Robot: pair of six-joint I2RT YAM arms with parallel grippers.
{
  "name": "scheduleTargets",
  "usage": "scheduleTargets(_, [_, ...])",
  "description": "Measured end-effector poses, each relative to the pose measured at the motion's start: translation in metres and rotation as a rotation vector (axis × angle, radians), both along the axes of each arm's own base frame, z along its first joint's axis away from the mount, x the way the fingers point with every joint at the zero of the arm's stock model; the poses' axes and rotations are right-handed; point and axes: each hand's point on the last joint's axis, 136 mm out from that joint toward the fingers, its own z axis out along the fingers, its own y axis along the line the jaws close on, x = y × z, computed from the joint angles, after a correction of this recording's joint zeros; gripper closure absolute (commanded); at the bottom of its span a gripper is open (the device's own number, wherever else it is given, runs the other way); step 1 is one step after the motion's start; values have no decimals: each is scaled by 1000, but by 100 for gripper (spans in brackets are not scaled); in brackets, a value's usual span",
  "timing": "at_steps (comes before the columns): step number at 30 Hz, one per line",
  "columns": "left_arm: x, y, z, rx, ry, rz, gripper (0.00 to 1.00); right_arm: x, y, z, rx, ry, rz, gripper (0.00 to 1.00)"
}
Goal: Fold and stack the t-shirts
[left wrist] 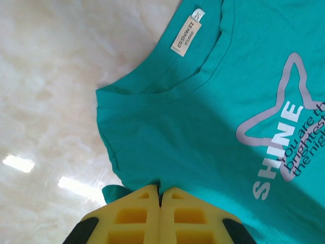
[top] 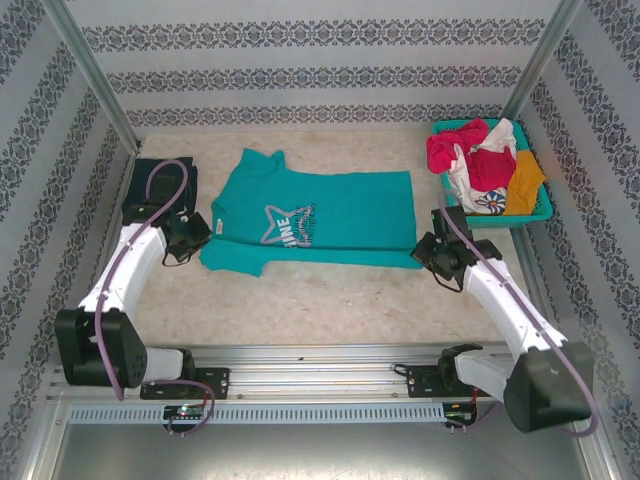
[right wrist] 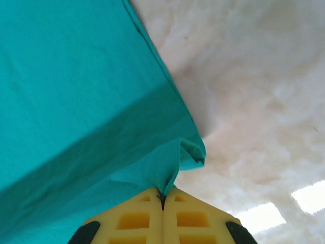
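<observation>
1. Teal t-shirt [top: 310, 215]: near side lifted off the desk by both claws, the rest flat, print up, mid-desk [top: 300, 310], collar left, hem right. Not yet folded.
2. Left claw [left wrist: 160, 193]: closed; you are pinching the shirt's near shoulder edge, just near of the collar label [left wrist: 187, 31].
3. Right claw [right wrist: 162, 195]: closed on the near hem corner, with cloth puckered between the fingers.
4. Navy t-shirt [top: 140, 180]: far left on the desk. It looks already folded, so count it as 1 done and the likely base of your stack.
5. Basket [top: 520, 220]: far right. It holds a magenta shirt [top: 455, 148], a white shirt [top: 468, 185] and an orange shirt [top: 525, 180], all crumpled, so 3 are waiting.
6. Progress: early. By this count, 1 is folded, 1 is in hand and 3 are untouched.
</observation>
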Motion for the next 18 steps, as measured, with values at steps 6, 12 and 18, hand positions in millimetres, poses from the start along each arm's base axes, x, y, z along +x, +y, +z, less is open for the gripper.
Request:
scheduleTargets(6, [20,1,-6,9,20,-14,100,28,0,6,-24,-17,33,100])
scheduleTargets(12, [54,2,-4,15,10,-27,100,54,-4,8,-27,-24,39,100])
scheduleTargets(18, [74,6,-6,44,11,-49,100,73,-2,2,-26,-10,64,100])
